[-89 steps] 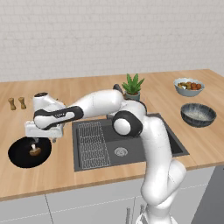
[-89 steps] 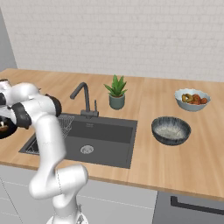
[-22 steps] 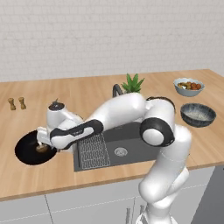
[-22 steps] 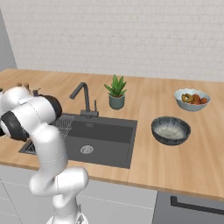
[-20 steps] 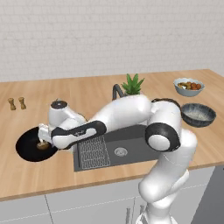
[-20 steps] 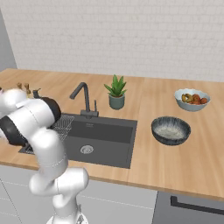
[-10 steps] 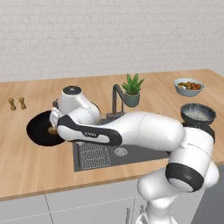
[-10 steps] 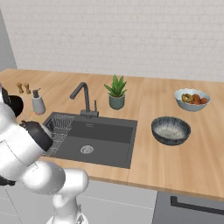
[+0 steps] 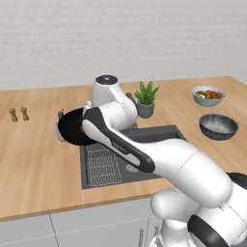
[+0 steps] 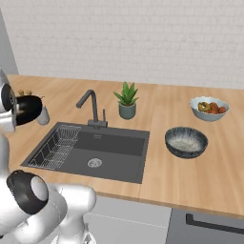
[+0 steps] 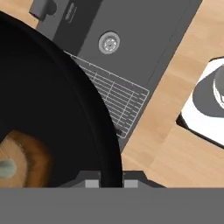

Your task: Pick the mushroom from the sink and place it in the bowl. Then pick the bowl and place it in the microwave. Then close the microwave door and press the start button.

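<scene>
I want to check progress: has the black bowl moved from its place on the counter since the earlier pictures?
Yes. The black bowl has left the counter beside the sink and is now raised, held in the gripper.

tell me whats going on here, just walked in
The robot arm holds the black bowl up off the wooden counter, left of the sink. Its gripper is clamped on the bowl's rim. The mushroom already lies inside the bowl, so that step is done. Beside the sink stand a potted plant, a grey speckled bowl and a bowl of food.
</scene>
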